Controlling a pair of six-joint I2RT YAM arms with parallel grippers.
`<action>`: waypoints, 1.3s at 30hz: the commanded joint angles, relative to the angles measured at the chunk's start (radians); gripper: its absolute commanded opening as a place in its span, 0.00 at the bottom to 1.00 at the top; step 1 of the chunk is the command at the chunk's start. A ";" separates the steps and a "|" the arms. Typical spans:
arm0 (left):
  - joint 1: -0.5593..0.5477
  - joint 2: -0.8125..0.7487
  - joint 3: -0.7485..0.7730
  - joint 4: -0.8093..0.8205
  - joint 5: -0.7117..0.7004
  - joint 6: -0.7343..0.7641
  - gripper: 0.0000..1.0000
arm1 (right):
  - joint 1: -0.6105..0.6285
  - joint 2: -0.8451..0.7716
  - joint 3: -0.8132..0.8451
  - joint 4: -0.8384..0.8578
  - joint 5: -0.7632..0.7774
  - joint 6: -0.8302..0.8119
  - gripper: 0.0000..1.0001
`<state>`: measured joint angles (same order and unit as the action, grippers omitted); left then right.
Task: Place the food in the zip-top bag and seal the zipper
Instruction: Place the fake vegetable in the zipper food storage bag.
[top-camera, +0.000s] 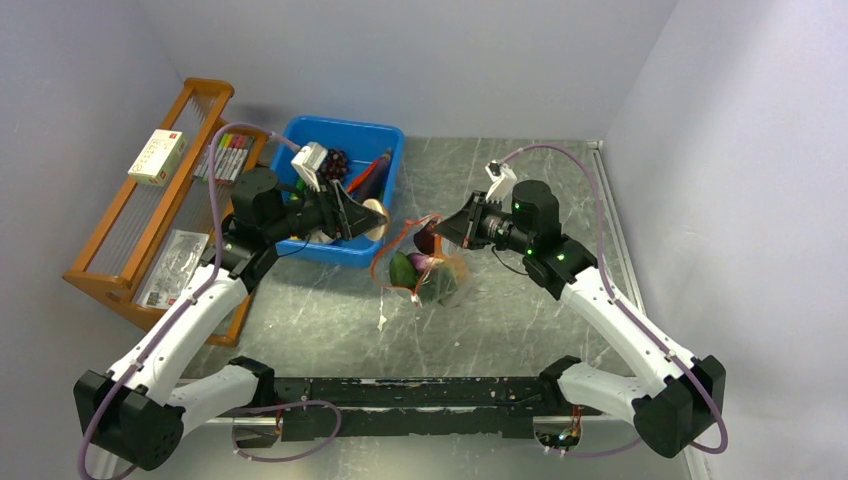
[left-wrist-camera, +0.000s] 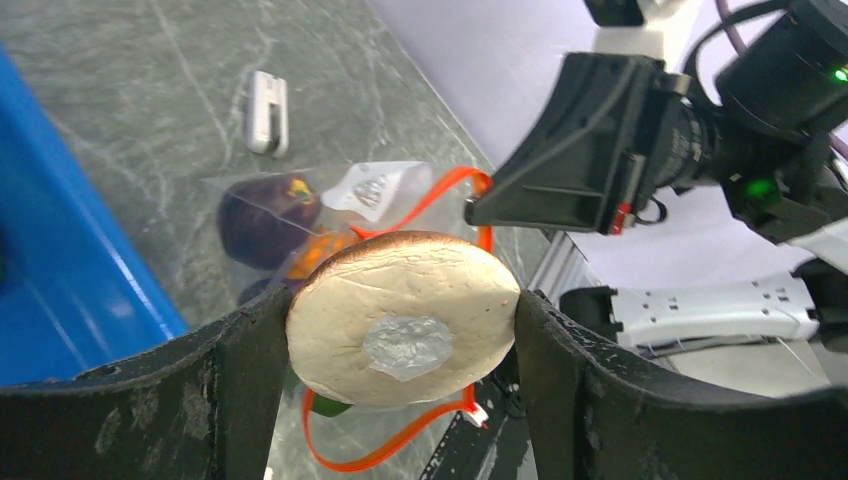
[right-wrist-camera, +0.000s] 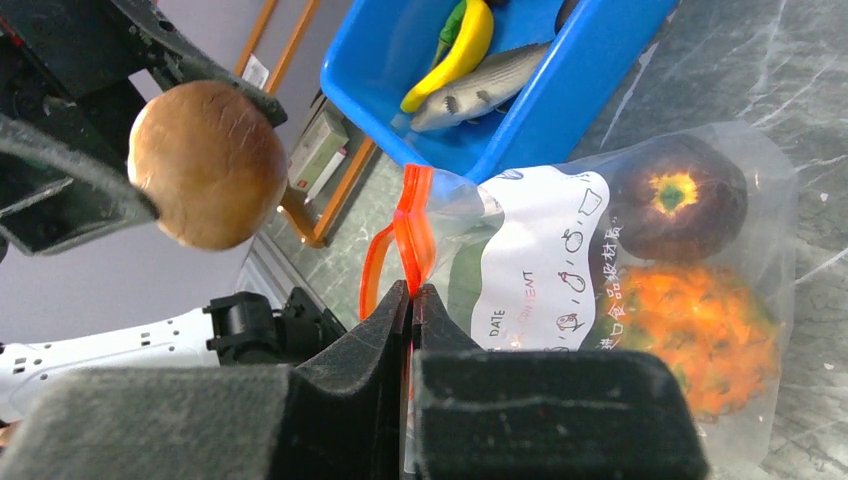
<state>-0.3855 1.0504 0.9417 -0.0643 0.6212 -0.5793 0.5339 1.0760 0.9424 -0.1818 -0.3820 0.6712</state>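
Observation:
My left gripper (left-wrist-camera: 400, 320) is shut on a round toy bun half with a white face and brown crust, also seen in the right wrist view (right-wrist-camera: 208, 165) and the top view (top-camera: 374, 217). It hangs just left of and above the open bag mouth. My right gripper (right-wrist-camera: 412, 300) is shut on the red zipper strip (right-wrist-camera: 415, 235) of the clear zip-top bag (right-wrist-camera: 700, 290), holding the mouth up and open (top-camera: 400, 250). Inside the bag lie a dark purple fruit (right-wrist-camera: 678, 195), an orange pineapple (right-wrist-camera: 690, 330) and a green piece (top-camera: 402, 268).
A blue bin (top-camera: 345, 180) behind the left gripper holds more toy food: grapes (top-camera: 337, 160), a yellow banana (right-wrist-camera: 460, 50), a grey fish (right-wrist-camera: 490, 88). A wooden rack (top-camera: 150, 200) with marker pens stands at far left. A small white clip (left-wrist-camera: 267, 110) lies on the table.

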 joint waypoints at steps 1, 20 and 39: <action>-0.043 -0.006 -0.001 0.057 0.062 -0.018 0.66 | -0.003 -0.014 0.020 0.054 -0.005 0.012 0.00; -0.273 0.125 0.001 -0.015 -0.156 0.093 0.65 | -0.003 -0.067 -0.037 0.147 -0.091 0.053 0.00; -0.381 0.231 0.115 -0.119 -0.470 0.147 0.68 | -0.003 -0.061 -0.077 0.209 -0.176 0.048 0.00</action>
<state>-0.7567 1.2633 1.0126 -0.1722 0.2008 -0.4484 0.5339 1.0225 0.8780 -0.0559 -0.5240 0.7147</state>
